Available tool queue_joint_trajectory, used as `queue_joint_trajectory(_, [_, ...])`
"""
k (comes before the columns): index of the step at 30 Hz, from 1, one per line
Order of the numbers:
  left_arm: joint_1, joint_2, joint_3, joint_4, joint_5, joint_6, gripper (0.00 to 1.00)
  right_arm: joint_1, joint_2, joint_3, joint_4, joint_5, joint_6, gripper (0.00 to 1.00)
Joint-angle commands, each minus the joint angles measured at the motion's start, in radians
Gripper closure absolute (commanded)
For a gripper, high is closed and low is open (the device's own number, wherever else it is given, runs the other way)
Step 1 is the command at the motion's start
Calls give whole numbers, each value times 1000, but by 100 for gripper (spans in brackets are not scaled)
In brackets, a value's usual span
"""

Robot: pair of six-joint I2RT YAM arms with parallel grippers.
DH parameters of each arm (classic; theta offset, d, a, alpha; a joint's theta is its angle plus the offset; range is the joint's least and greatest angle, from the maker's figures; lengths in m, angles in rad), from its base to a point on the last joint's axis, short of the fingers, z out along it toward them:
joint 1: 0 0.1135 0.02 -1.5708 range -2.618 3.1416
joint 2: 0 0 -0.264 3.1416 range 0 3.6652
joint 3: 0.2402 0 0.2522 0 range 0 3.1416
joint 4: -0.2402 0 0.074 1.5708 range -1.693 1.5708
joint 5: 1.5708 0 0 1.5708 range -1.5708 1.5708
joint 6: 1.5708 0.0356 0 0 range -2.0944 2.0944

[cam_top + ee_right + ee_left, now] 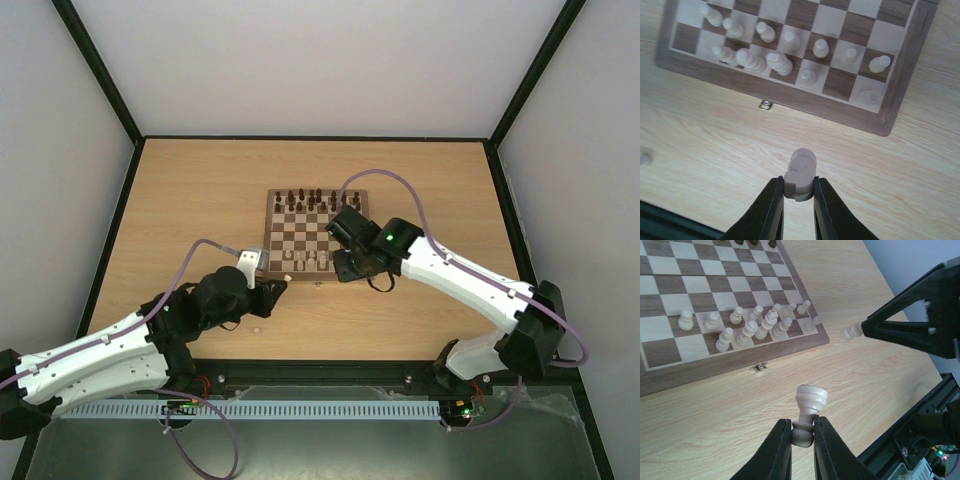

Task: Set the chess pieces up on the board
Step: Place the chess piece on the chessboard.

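Left wrist: left hand (pixel 802 424) is clamping a pale piece (pixel 810 399) by its head, right hand (pixel 799 184) is pinching a second piece (pixel 801 169), both likely light and slick.

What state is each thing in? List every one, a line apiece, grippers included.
left gripper: shut on a pale piece, held off the board.
right gripper: shut on another pale piece, also off the board.
board: lying flat.
pale pieces on the board: upright, crowded in the near rows.
dark pieces: upright, in the far rows.
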Motion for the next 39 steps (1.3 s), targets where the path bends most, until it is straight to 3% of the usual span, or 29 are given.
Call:
queue_joint_trajectory(1, [-4,11,73,-130,-58,-3,88,-22,44,1,-45,72,-59,84])
queue_joint_trajectory(19, [-3,-13,78,-198,-121,-34,87,-122,234,-62,154,-51,-163,85])
queue_joint_trajectory(39, [13,8,84,-185,-139,-1,86,-173,323,-16,171,-57,-196,85])
